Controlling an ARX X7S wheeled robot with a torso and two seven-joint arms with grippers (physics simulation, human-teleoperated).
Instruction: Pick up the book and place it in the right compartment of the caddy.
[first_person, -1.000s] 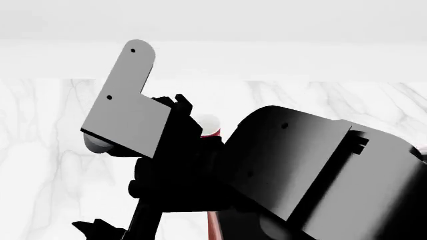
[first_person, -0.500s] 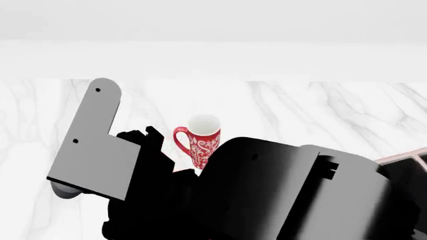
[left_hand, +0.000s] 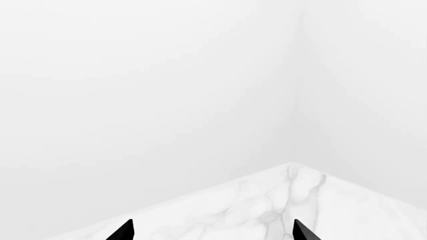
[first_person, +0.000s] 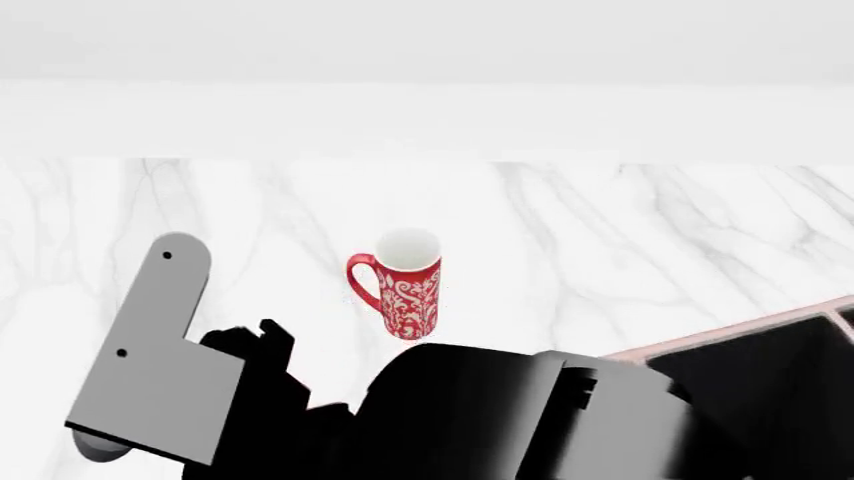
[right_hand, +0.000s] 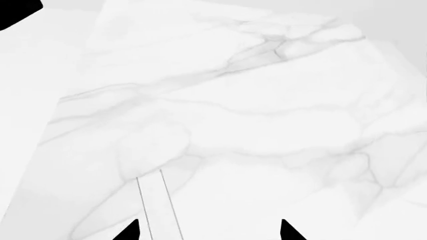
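Book not visible in any view, so no telling its look or place. Caddy (first_person: 747, 345) at the head view's lower right, pale pink rim and black interior showing, near a red patterned mug (first_person: 404, 283) upright on the white marble tabletop (first_person: 641, 240). Left claw (left_hand: 212, 231) and right claw (right_hand: 208, 231) both spread apart, clamped on nothing.

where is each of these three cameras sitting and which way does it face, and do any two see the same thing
Head view: on the robot's head, looking forward and down at the marble table, the red mug and a corner of the caddy; black arm links and a grey bracket fill the foreground.
Left wrist view: by the left gripper, facing a table corner and blank walls; only two black fingertips show, apart.
Right wrist view: by the right gripper, looking down at bare marble; fingertips apart.
Shared: all three see the marble table; the book shows in none.
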